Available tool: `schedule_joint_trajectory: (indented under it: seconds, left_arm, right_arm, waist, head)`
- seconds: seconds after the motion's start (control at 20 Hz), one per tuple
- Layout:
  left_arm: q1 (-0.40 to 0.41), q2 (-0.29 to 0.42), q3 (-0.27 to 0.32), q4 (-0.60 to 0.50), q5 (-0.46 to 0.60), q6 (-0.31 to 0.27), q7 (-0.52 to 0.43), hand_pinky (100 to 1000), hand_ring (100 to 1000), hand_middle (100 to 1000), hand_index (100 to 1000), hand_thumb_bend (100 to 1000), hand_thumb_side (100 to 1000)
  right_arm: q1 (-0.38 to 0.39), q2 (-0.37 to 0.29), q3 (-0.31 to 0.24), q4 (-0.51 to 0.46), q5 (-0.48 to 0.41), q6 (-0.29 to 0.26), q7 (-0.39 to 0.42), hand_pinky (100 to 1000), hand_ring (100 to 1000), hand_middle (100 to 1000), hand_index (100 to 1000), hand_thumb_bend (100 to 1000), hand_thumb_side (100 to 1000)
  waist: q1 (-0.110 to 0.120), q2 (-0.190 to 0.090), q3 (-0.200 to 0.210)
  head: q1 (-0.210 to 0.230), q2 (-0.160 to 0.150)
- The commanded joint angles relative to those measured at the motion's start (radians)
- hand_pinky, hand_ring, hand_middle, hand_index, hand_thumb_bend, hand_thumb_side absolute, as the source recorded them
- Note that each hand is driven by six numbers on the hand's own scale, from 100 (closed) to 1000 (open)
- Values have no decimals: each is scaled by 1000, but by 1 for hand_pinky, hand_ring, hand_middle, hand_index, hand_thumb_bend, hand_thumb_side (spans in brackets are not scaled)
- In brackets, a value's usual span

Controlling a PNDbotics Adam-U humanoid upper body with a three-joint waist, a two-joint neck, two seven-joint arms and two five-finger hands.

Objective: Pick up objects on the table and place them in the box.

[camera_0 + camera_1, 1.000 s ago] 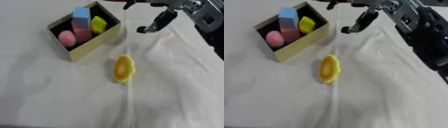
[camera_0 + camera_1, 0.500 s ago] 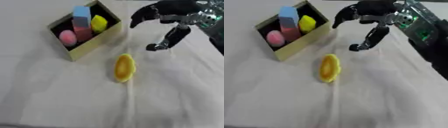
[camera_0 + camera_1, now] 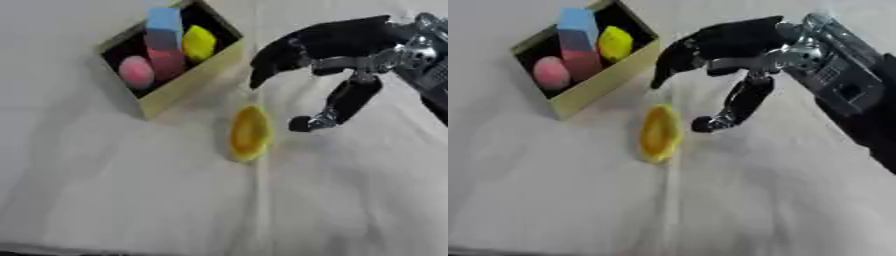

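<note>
R hand (image 3: 337, 47) hangs just right of yellow round obj (image 3: 248, 132), fingers spread wide, thumb down, holding nothing; prob. set to straddle it. Obj lies on cloth (image 3: 131, 200), near side of box (image 3: 188, 80). L hand not visible.

no readable txt, labels or nos. anywhere; pics too blurry

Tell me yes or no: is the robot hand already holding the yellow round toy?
No. The right robot hand hangs open above the yellow round toy, which lies on the white cloth.
</note>
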Motion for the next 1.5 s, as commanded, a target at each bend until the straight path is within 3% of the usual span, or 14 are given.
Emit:
schedule_joint_trajectory:
  seconds: [0.05, 0.2, 0.5, 0.95, 1.5]
  left_arm:
    - [-10, 15, 3, -16, -1, 4, -2, 681, 784, 654, 801, 513, 535]
    - [-10, 14, 3, -16, -1, 4, -4, 681, 784, 654, 801, 514, 535]
    - [-12, 12, 1, -16, 1, 6, -6, 681, 785, 654, 801, 515, 536]
    - [-12, 9, -1, -16, 1, 9, -8, 680, 785, 653, 801, 514, 539]
    - [-14, 3, -3, -16, 2, 10, -10, 679, 785, 652, 800, 514, 540]
  right_arm:
    - [-10, 0, 4, -35, -5, 45, 32, 876, 919, 805, 871, 352, 256]
    - [-8, 10, 21, -30, 5, 55, 66, 876, 921, 812, 875, 359, 253]
    - [-6, 27, 60, 24, 44, 9, 111, 873, 922, 815, 879, 366, 221]
    - [-36, 52, 70, 112, 123, -64, 69, 867, 922, 819, 884, 370, 188]
    - [-57, 89, 91, 165, 150, -102, 61, 867, 918, 810, 876, 361, 177]
  waist:
    - [1, -19, 2]
    - [0, -18, 6]
    - [-2, -17, 11]
    - [-2, -15, 13]
    - [-3, -10, 16]
  head:
    - [-4, 7]
    - [-5, 6]
    - [-8, 6]
    - [-13, 0]
    - [-18, -8]
